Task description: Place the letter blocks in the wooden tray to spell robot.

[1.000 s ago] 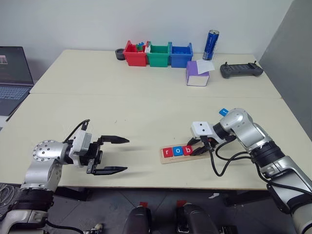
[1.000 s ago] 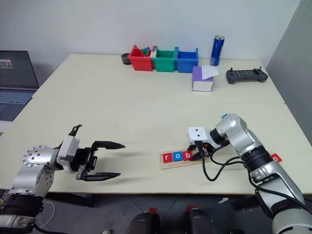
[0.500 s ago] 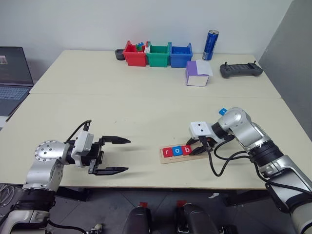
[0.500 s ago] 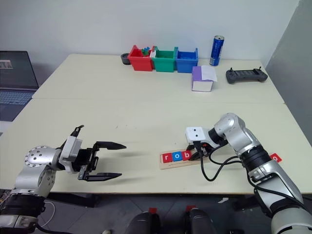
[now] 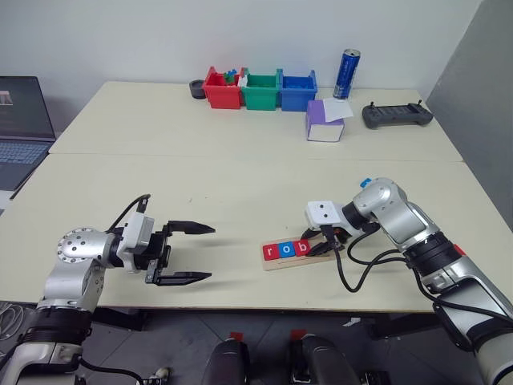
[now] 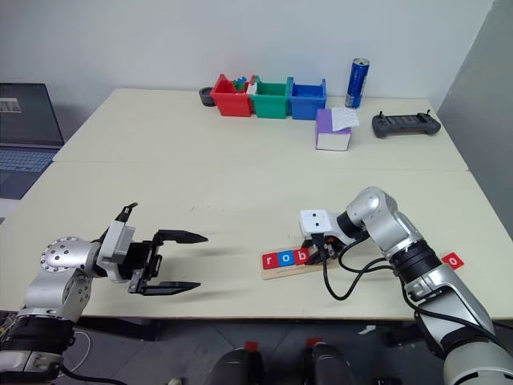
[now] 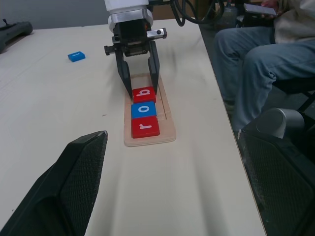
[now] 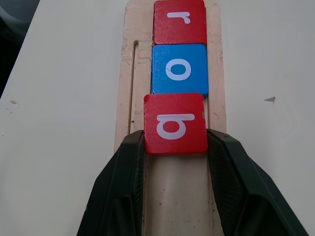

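The cream table (image 5: pixel 240 176) is carrying the pale wooden tray (image 7: pixel 166 129) near its front edge. The left gripper (image 5: pixel 186 253) is hovering spread wide, empty. The right gripper (image 8: pixel 174 147) is pinching the red b block (image 8: pixel 174 123); the wrist views are revealing smooth flat r (image 8: pixel 179 22) and o (image 8: pixel 179 69) tiles touching in the groove, plus a loose blue tile (image 7: pixel 76 56) whose letter is unreadable.

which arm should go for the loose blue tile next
Probably the right. The right gripper is shut on the red b tile in the wooden tray, and the loose blue tile lies on its side. The left gripper hangs open, far across the table.
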`<state>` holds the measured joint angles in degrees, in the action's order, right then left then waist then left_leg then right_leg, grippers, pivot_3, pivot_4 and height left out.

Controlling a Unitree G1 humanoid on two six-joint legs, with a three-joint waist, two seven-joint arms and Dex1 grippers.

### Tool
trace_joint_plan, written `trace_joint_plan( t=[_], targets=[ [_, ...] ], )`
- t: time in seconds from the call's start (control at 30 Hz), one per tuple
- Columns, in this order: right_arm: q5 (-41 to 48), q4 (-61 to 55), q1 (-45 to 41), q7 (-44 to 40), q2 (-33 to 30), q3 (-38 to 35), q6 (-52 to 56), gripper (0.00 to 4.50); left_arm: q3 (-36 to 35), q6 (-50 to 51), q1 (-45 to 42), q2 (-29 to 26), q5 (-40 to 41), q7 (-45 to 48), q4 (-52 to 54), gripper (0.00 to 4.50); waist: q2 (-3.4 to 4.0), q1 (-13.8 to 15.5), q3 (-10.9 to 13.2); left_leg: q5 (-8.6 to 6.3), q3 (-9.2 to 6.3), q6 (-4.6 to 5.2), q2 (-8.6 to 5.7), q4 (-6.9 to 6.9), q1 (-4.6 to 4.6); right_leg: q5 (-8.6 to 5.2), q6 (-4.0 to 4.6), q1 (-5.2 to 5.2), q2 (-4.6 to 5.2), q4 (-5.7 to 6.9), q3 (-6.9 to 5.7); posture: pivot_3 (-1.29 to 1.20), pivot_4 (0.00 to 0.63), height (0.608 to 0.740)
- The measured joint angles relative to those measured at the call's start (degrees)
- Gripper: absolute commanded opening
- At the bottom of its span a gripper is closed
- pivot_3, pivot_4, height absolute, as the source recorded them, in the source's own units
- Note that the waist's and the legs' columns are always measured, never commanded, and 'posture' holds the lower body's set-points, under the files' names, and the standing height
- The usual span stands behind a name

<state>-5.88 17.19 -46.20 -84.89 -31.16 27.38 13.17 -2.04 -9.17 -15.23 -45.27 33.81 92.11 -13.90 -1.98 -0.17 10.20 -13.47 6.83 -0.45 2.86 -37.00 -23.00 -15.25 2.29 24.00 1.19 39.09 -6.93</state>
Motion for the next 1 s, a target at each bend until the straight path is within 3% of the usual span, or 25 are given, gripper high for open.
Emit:
trace_joint_plan(
  t=[0.97,1.0],
  targets=[
    [-0.2,1.1,-1.2,0.0,0.1,0.9,-1.1,1.46,0.0,0.1,-0.4,-0.6,-0.1,0.0,-0.6,4.5,0.0,0.0,0.0,0.0,0.0,0.0,0.0,0.0,0.0,0.0,0.0,0.01,0.0,0.0,0.0,0.0,0.15,0.74],
    [-0.2,1.1,-1.2,0.1,0.1,0.9,-1.3,2.19,0.0,0.1,-0.4,-0.6,-0.1,0.0,-0.6,4.5,0.0,0.0,0.0,0.0,0.0,0.0,0.0,0.0,0.0,0.0,0.0,0.0,0.0,0.0,0.0,0.0,0.15,0.74]
  ],
)
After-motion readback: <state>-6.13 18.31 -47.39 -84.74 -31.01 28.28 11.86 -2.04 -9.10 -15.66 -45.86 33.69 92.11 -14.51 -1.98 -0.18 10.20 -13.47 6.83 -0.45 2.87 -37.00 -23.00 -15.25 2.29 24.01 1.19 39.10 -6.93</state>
